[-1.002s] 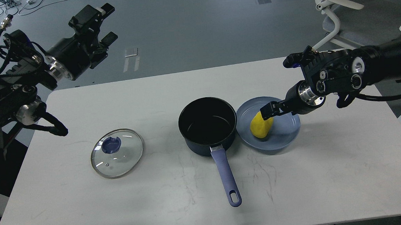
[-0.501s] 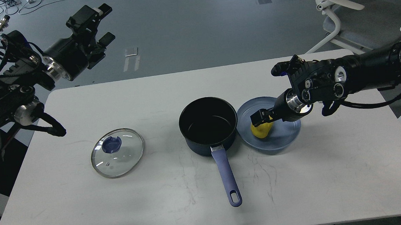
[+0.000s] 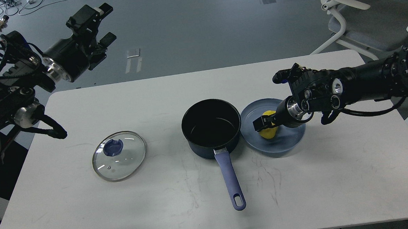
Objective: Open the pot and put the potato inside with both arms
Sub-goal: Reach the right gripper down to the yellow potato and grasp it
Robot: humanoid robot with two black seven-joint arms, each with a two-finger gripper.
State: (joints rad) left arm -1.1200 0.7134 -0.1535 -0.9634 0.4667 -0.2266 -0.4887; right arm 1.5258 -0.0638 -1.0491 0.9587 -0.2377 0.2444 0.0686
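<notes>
The dark blue pot (image 3: 211,128) stands open at the table's middle, its blue handle (image 3: 230,177) pointing toward me. Its glass lid (image 3: 119,155) with a blue knob lies flat on the table to the left. The yellow potato (image 3: 270,132) lies on a blue plate (image 3: 289,139) just right of the pot. My right gripper (image 3: 264,121) is down at the potato, with one dark finger across its front and the other hidden. I cannot tell whether it grips. My left gripper (image 3: 107,22) is open and empty, high beyond the table's far left corner.
The white table (image 3: 333,177) carries only the pot, lid and plate. A white office chair (image 3: 342,13) stands behind the far right corner. Cables lie on the floor at the top left.
My right gripper has moved left and down from the potato's top until it covers most of it. The potato stays on the plate. The left arm has barely moved.
</notes>
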